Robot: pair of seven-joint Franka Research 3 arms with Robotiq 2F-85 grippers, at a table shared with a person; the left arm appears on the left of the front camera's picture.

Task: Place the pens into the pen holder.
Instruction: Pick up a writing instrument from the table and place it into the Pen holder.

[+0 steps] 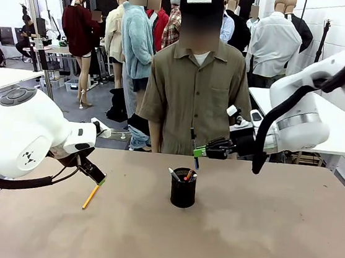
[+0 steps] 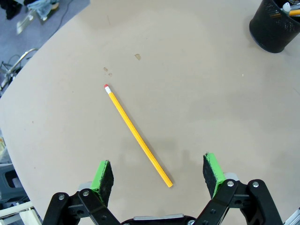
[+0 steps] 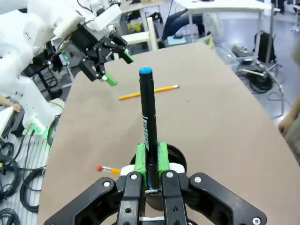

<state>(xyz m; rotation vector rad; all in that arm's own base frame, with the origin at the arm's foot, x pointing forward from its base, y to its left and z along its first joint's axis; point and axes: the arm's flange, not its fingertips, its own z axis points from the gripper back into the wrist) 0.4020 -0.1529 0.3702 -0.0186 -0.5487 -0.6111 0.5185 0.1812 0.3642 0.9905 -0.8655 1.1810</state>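
A yellow pencil (image 1: pixel 91 196) lies on the table left of the black mesh pen holder (image 1: pixel 183 189). My left gripper (image 1: pixel 96 176) hovers open just above the pencil's far end. In the left wrist view the pencil (image 2: pixel 137 135) runs diagonally between the spread green pads (image 2: pixel 103 176) of that gripper (image 2: pixel 158 174). My right gripper (image 1: pixel 205 150) is shut on a dark pen with a blue end (image 1: pixel 194 150), held upright above the holder. The right wrist view shows this pen (image 3: pixel 148 112) clamped in the gripper (image 3: pixel 149 152) over the holder (image 3: pixel 177 153). A pale pen (image 1: pixel 173 174) and a red one (image 1: pixel 188 175) stand in the holder.
A person (image 1: pixel 193 88) stands at the table's far edge behind the holder. The holder (image 2: pixel 276 26) sits at the top right corner of the left wrist view. Bare brown table (image 1: pixel 260 238) stretches in front and to the right.
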